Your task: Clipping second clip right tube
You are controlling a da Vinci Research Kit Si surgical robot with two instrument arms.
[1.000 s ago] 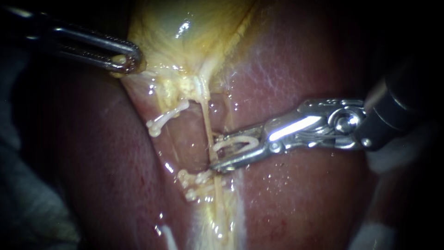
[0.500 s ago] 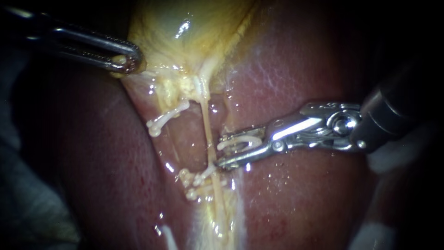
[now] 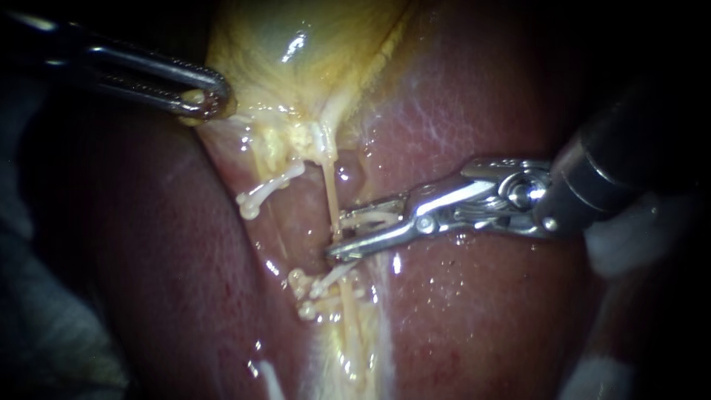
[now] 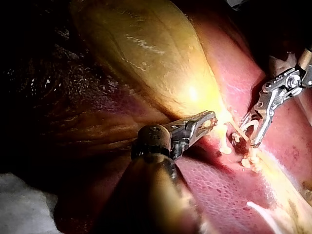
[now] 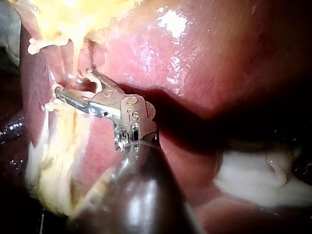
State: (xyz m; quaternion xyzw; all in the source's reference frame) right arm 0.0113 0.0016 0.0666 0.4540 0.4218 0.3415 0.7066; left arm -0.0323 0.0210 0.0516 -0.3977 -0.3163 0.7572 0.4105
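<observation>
Thin pale-yellow right tube [image 3: 330, 194]: taut glossy strand, from yellow gallbladder [image 3: 296, 44] down to cluster of white plastic clips [image 3: 311, 287], over wet red liver [image 3: 481, 318]. Silver-tipped right instrument [image 3: 338, 235]: level across liver, jaws narrowly apart, clamped on curved white clip [image 3: 370, 218], seemingly straddling tube just above cluster. Dark-shafted left instrument [image 3: 201, 96]: jaws pinched on gallbladder edge.

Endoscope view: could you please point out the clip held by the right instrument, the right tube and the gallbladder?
held clip [image 3: 368, 218]: endoscope view, its pale upper arm.
right tube [image 3: 330, 191]: endoscope view, the bare stretch above that clip.
gallbladder [image 3: 311, 37]: endoscope view, its glossy yellow wall.
</observation>
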